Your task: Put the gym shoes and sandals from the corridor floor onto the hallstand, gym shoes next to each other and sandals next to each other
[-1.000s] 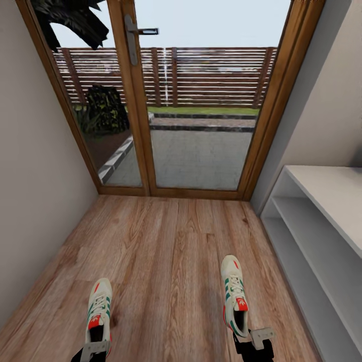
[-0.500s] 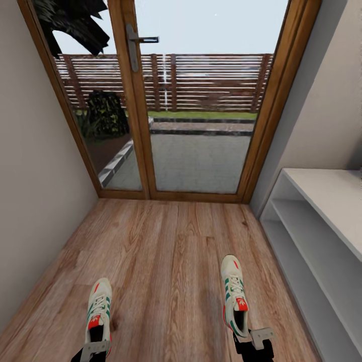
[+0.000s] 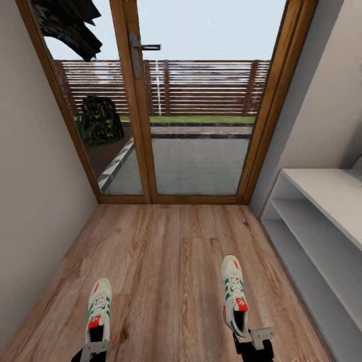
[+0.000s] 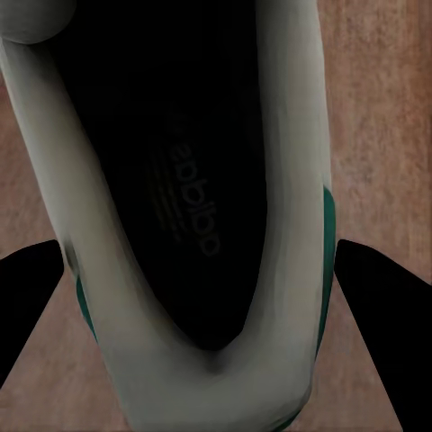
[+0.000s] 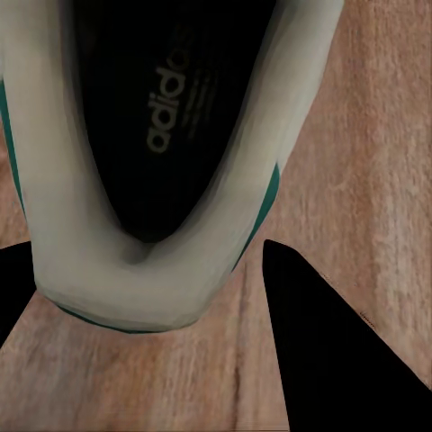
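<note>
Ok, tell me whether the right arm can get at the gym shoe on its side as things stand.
Probably yes: the right gripper sits right at the heel of the right gym shoe, its fingers straddling the heel, with only bare corridor floor around.

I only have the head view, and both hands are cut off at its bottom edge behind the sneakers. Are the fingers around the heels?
Observer: In the left wrist view, the left hand has its fingers on either side of the left gym shoe, at its heel. They sit close against its sides, and I cannot tell if they press it.
Operator: And the right?
Observer: The right hand also straddles the heel of the right gym shoe, but off centre. A strip of floor shows between one finger and the shoe.
Operator: Anything inside the shoes?
Observer: Both wrist views look down onto dark insoles with a printed logo.
</note>
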Robot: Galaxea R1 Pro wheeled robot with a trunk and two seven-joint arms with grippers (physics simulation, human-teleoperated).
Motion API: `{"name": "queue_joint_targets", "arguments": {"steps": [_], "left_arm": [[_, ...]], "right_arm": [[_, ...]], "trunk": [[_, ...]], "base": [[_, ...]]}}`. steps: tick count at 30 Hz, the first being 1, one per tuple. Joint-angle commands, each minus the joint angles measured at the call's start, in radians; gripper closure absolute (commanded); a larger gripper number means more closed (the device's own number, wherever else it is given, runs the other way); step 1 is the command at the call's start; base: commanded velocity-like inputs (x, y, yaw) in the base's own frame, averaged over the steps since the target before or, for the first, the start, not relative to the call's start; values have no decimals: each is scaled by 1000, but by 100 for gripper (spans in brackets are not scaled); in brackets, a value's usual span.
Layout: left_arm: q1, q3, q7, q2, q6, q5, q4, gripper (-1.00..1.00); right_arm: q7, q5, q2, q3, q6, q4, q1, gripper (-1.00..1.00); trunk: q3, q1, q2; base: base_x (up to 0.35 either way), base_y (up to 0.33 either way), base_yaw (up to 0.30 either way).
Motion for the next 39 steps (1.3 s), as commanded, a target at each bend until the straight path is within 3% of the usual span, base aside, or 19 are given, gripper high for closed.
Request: {"name": "queue_joint_targets", "arguments": {"steps": [1, 17, 39], "left_arm": [[-1, 8, 0, 0, -4, -11, 1, 100], [-1, 7, 0, 0, -4, -12, 1, 100], [-1, 7, 0, 0, -4, -14, 3, 100]], "right_arm": [[0, 7, 0, -8, -4, 1, -1, 100], [0, 7, 2, -8, -4, 1, -1, 100], [0, 5, 3, -8, -4, 1, -1, 100]], "trunk": [[1, 0, 0], [16, 0, 0], [17, 0, 0]], "base": [[0, 307, -196], [0, 308, -248], [0, 308, -296]]}}
